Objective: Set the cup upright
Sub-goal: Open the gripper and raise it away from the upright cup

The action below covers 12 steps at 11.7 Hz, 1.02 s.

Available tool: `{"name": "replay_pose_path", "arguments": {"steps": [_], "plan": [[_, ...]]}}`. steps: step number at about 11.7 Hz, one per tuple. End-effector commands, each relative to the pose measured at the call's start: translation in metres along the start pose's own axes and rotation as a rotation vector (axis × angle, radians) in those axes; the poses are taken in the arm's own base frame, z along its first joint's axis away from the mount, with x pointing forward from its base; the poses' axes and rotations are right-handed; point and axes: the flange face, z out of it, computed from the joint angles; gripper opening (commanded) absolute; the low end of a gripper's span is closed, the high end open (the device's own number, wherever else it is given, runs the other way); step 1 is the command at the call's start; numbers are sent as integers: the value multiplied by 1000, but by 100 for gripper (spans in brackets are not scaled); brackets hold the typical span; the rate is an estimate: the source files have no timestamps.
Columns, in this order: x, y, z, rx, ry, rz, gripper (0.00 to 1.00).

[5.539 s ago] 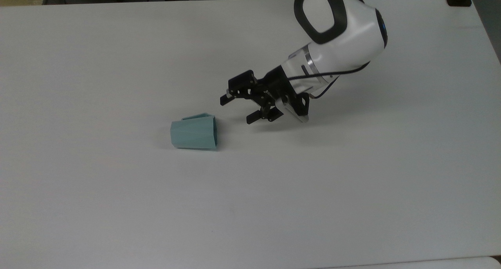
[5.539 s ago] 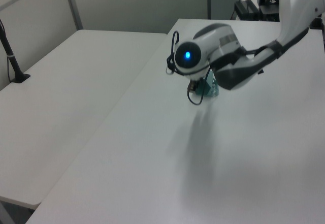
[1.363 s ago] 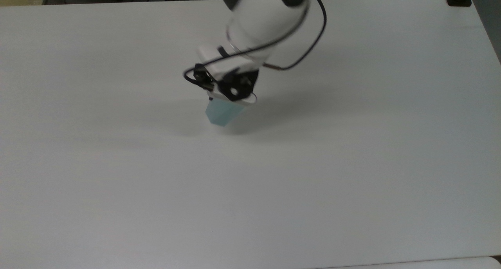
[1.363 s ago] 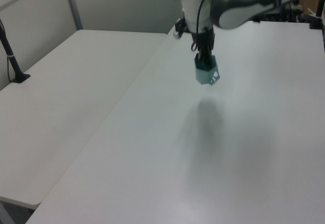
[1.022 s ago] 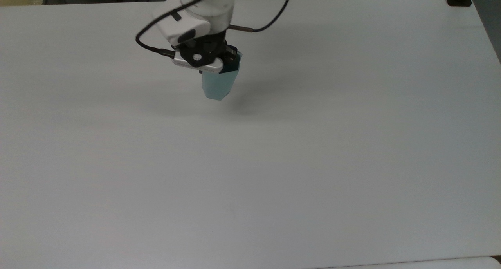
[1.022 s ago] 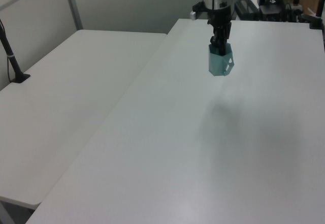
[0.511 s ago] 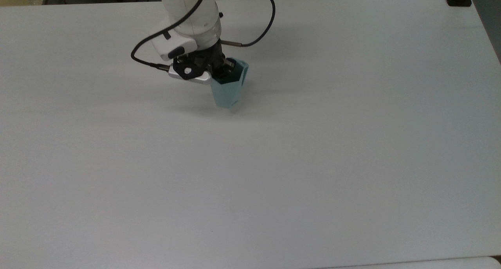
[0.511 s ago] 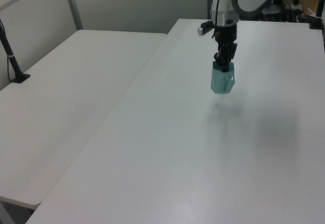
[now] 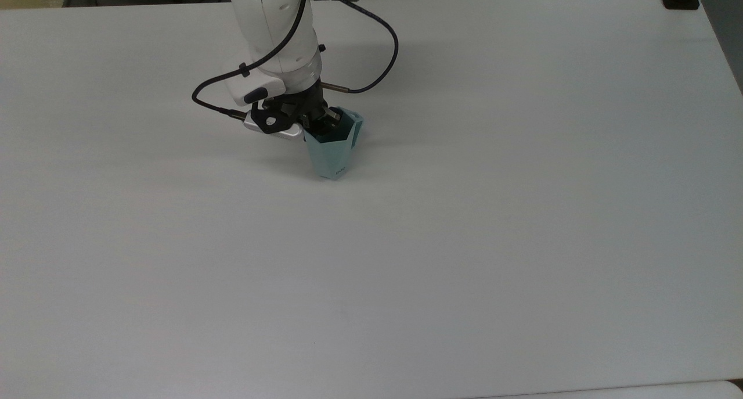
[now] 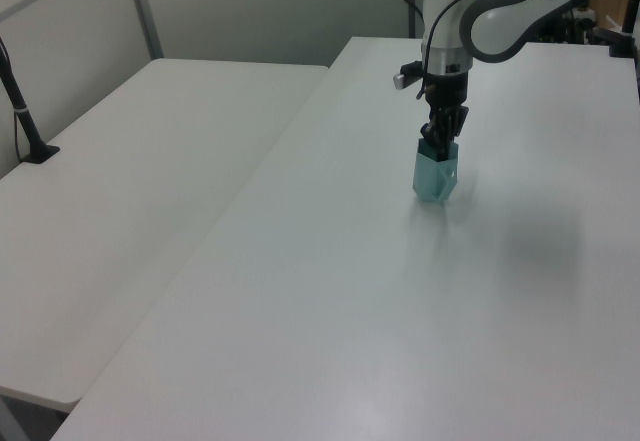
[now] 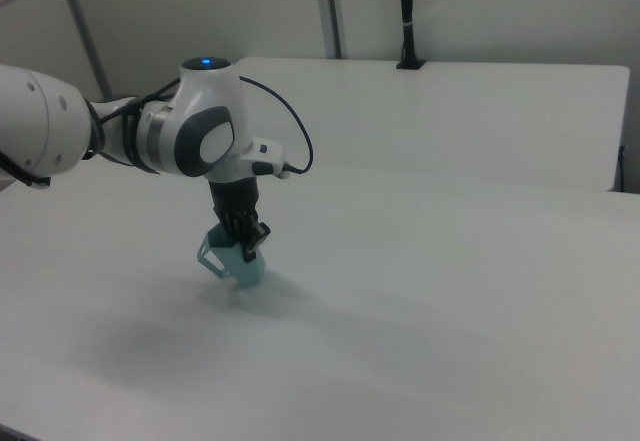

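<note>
Mid-table (image 9: 522,242), far from edges, the end effector (image 9: 321,122) grips the upright cup (image 9: 331,155).

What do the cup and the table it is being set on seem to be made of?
The cup: probably moulded or printed plastic, matte pale teal, judging by its flat facets, sharp edges and thin angular handle; ceramic can't be ruled out. The table: a smooth white top, likely laminate or coated board, with a soft sheen and no visible grain. The gripper grips the cup's rim.
</note>
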Motion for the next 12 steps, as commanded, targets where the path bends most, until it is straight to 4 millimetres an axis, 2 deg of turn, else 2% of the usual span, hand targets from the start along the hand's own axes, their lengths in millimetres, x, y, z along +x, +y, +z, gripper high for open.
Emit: {"name": "replay_pose_path", "arguments": {"steps": [1, 2, 3, 4, 5, 7, 12], "plan": [[2, 4, 7, 18, -6, 28, 0], [4, 8, 7, 25, -10, 44, 19], [4, 9, 5, 35, -17, 52, 47], [2, 10, 5, 30, -34, 41, 71], [1, 8, -1, 26, -49, 26, 100], [3, 11, -26, 28, -54, 18, 100], [8, 19, -115, 60, 50, -7, 100]]}}
